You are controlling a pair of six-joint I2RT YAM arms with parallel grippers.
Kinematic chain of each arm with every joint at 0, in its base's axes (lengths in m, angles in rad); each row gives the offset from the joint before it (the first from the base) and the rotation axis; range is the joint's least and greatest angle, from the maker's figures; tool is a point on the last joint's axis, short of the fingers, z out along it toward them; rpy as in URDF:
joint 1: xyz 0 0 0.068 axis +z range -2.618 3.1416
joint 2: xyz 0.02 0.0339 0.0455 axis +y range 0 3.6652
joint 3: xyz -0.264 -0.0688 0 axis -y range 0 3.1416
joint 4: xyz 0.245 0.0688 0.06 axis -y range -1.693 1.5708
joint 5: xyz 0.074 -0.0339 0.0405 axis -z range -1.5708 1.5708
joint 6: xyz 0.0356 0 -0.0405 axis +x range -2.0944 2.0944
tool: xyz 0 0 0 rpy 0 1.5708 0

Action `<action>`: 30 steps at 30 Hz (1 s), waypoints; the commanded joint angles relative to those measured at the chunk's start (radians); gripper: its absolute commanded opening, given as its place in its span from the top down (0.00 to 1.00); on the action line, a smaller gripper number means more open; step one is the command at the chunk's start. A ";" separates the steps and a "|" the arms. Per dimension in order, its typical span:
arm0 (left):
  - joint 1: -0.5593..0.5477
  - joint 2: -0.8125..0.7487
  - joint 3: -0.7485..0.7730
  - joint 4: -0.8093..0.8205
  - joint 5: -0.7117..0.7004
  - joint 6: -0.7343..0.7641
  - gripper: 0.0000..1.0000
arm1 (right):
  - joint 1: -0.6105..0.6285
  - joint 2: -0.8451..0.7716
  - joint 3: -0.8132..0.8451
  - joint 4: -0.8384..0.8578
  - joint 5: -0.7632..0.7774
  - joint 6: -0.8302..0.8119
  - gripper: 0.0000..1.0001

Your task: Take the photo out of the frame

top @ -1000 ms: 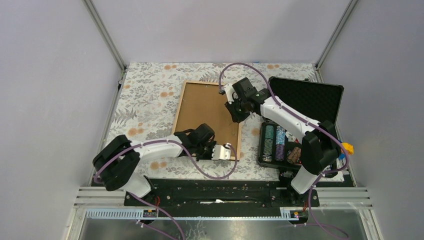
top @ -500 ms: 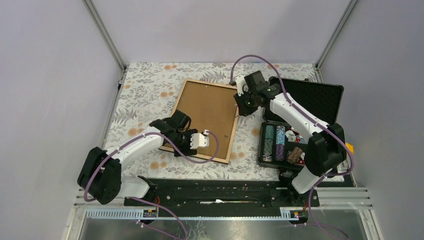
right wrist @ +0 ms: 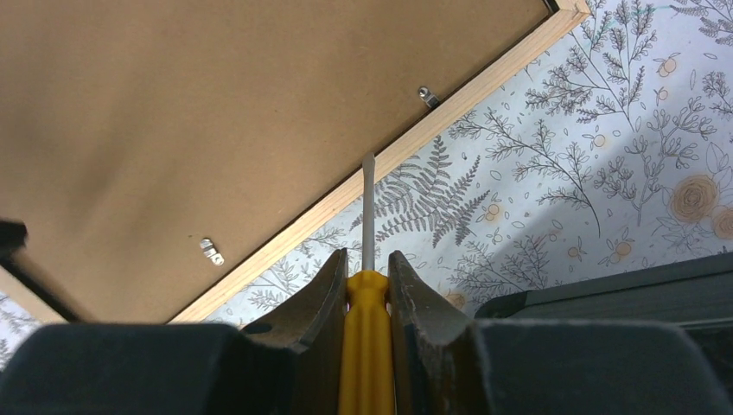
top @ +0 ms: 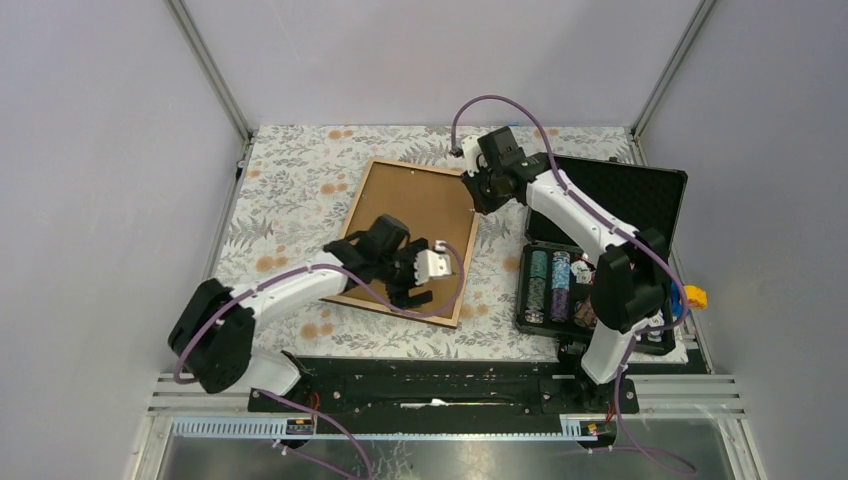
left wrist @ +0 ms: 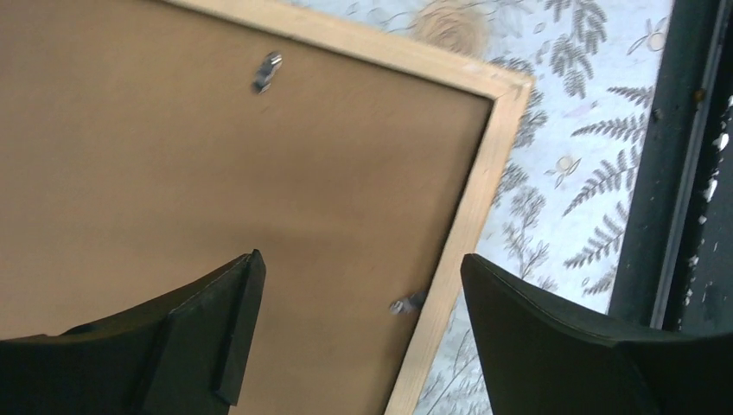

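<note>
Face-down frame (top: 410, 235) on table (top: 290, 190), photo hidden under backing (right wrist: 216, 104); right tool (right wrist: 367, 268) pinches yellow screwdriver (right wrist: 366, 346), clip (right wrist: 426, 96) at 1 o'clock of its tip, left tool (left wrist: 359, 264) spread over near-right corner.

left jaws spread wide; right jaws clamped, right arm (top: 577, 216) outstretched

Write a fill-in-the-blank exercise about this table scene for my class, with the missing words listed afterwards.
1. The frame lies face down, and its back is coloured ___.
2. The right end effector grips a screwdriver whose handle is coloured ___.
3. The left end effector hovers over the frame with its jaws ___.
4. The black case beside the frame holds stacks of poker ___.

Missing words: brown; yellow; open; chips.
</note>
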 commanded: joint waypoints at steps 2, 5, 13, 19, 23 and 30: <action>-0.118 0.077 -0.046 0.141 -0.048 -0.060 0.09 | 0.002 0.053 0.075 0.009 0.061 -0.038 1.00; -0.132 0.118 -0.048 0.154 -0.057 -0.055 0.12 | 0.002 0.080 0.088 0.008 0.061 -0.045 1.00; -0.154 0.172 -0.053 0.138 -0.031 -0.011 0.24 | 0.003 0.128 0.118 0.007 0.074 -0.065 1.00; -0.156 0.159 -0.083 0.105 -0.008 0.037 0.42 | 0.004 0.165 0.145 0.004 0.073 -0.080 1.00; -0.154 0.148 -0.097 0.075 0.020 0.058 0.49 | 0.003 0.190 0.145 0.004 0.123 -0.103 1.00; -0.143 0.116 -0.116 0.052 0.054 0.072 0.54 | 0.004 0.221 0.138 0.011 0.144 -0.115 1.00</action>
